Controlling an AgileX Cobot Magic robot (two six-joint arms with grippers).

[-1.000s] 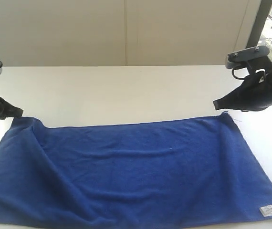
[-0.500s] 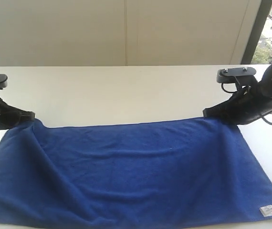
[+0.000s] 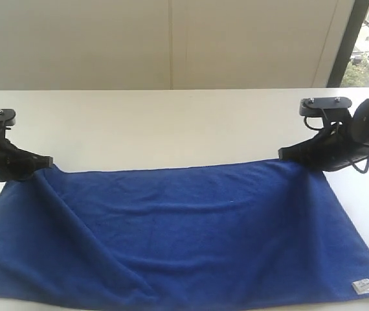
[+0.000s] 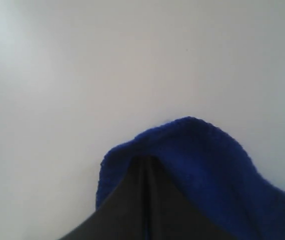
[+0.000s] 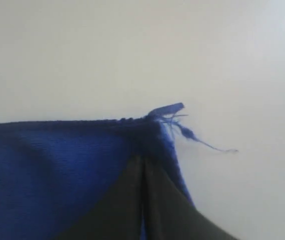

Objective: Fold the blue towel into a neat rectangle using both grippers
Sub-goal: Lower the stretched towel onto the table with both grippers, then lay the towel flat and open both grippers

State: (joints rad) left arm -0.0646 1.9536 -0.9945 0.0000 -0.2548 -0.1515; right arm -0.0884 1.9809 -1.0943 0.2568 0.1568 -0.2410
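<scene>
The blue towel (image 3: pixel 191 227) lies spread on the table (image 3: pixel 171 123), its two far corners each pinched between the pressed-together fingers (image 4: pixel 127 210) of the left gripper (image 3: pixel 44 160) and the right gripper (image 3: pixel 284 154), a hold that looks meant for lifting that edge over toward the near one.
</scene>
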